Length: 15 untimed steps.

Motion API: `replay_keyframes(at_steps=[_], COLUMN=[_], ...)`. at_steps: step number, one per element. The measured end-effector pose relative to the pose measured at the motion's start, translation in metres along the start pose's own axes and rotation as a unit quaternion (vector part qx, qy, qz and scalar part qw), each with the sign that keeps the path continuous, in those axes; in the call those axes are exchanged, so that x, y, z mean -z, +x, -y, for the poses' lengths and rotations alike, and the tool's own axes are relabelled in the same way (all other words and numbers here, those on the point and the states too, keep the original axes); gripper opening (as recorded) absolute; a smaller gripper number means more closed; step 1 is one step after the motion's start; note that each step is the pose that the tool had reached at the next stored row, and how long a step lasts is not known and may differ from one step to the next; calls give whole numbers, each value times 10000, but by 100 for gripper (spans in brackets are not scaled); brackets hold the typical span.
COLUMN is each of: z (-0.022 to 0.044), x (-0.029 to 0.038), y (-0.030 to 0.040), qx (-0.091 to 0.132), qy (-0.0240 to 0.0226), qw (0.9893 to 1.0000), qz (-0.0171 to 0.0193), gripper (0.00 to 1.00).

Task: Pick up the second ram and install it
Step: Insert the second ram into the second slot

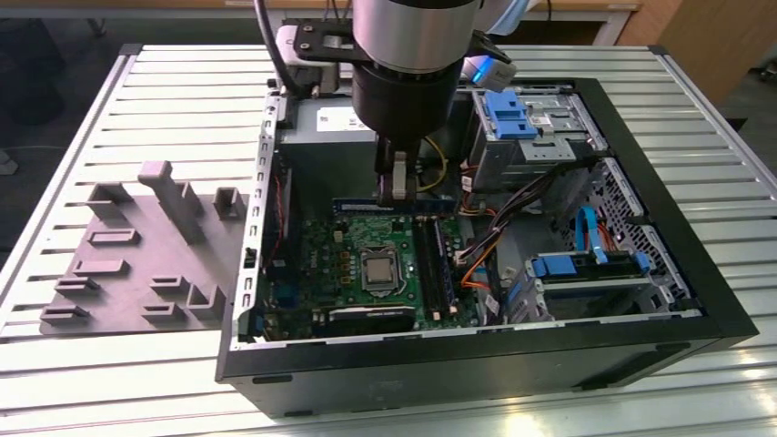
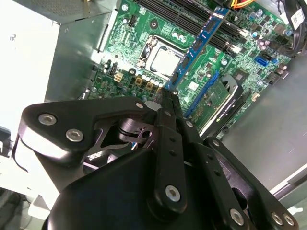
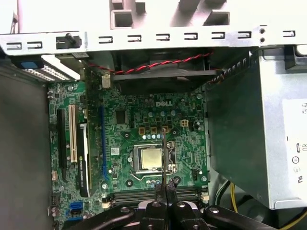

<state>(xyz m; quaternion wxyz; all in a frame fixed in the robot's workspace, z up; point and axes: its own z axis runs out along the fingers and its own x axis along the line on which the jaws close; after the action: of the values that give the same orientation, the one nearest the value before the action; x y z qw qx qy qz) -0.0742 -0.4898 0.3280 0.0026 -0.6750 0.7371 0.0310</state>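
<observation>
The second ram [image 1: 419, 207] is a thin bluish board held level inside the open computer case, above the far part of the green motherboard [image 1: 327, 264]. My gripper [image 1: 391, 193] is shut on it near its middle, with the fingers pointing down. In the second wrist view the second ram [image 2: 201, 40] runs away from the gripper [image 2: 166, 95] with its broad blue face showing. The first wrist view shows the second ram [image 3: 163, 153] as a thin line over the processor socket, above the gripper [image 3: 166, 188]. The black memory slots [image 1: 432, 264] [image 3: 144, 194] lie below, running crosswise to the stick.
A grey fixture block [image 1: 146, 246] lies on the slatted table at the exterior view's left. Inside the case are the processor socket [image 1: 378, 270], the power supply [image 1: 322, 118], orange cables [image 1: 483, 248], blue-clipped drive bays [image 1: 510, 114] and an expansion card [image 1: 364, 319]. Black case walls [image 1: 486, 360] surround the board.
</observation>
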Motion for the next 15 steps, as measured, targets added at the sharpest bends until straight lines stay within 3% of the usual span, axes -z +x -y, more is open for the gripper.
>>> replay_keyframes(at_steps=[15], z=[0], x=[0], y=[0], qx=[-526], qy=[24], qw=[9986], qz=[22], gripper=[11])
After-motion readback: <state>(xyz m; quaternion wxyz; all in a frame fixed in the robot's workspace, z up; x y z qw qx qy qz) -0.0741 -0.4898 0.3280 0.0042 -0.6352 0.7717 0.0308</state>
